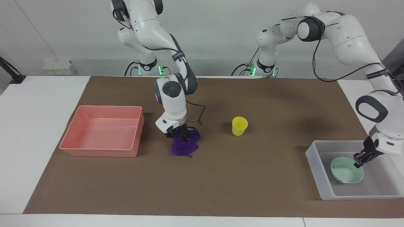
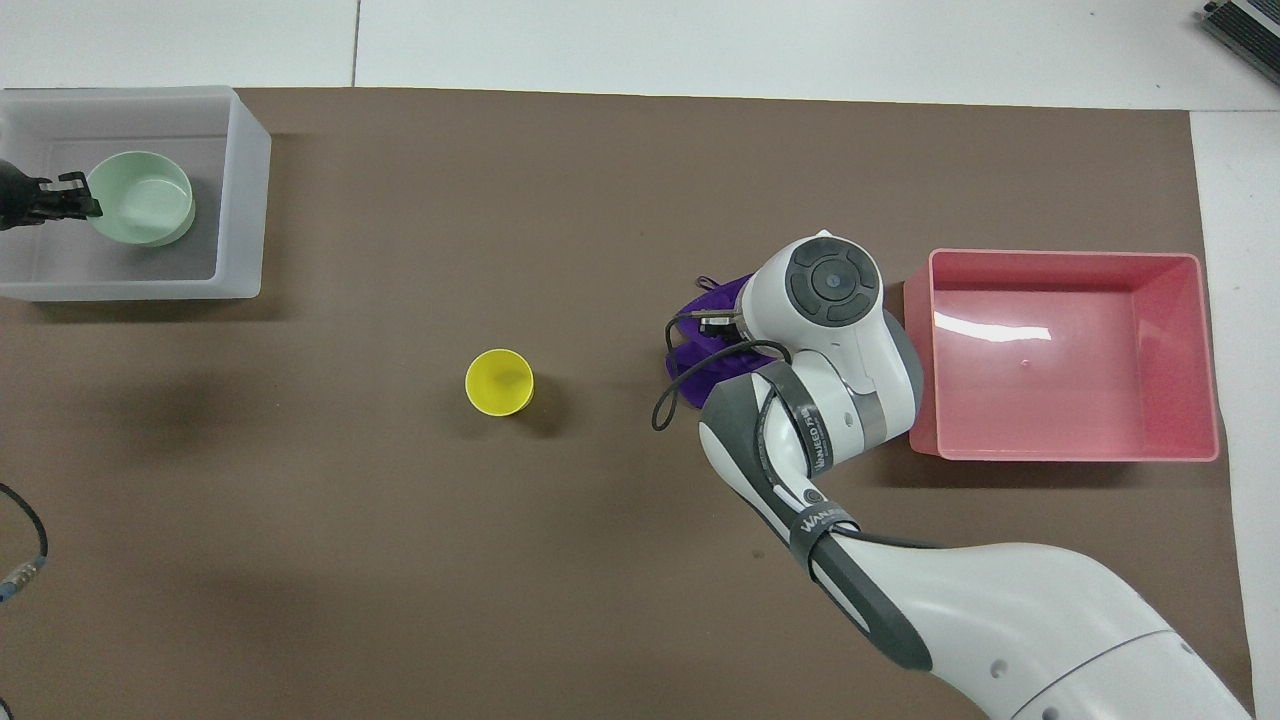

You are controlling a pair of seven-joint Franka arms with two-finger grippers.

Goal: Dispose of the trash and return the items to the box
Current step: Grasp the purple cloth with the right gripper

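Currently, operator, your inventory reads as follows: lettering on the right arm's grey wrist band shows in the overhead view but is not fully legible, and a similar band on the left arm cannot be read at all. Your right gripper point(image 1: 181, 133) is down on the purple cloth rag point(image 1: 185, 146), its fingers still open but closing, so it has not yet clamped the rag; the rag lies on the brown mat point(image 1: 221, 183) just beside the pink tray point(image 1: 102, 151), toward the right arm's end of the table. That arm's wrist and its looping black cable point(image 2: 690, 375) cover much of the rag from above. Your yellow cup point(image 1: 239, 125) stands upright near the middle of the mat, well apart from both grippers. Your left gripper point(image 1: 359, 160) sits at the rim of the mint-green bowl point(image 1: 345, 171); you cannot tell whether it grips the rim or has let go. The bowl rests inside the translucent box point(image 1: 317, 171) at the left arm's end.
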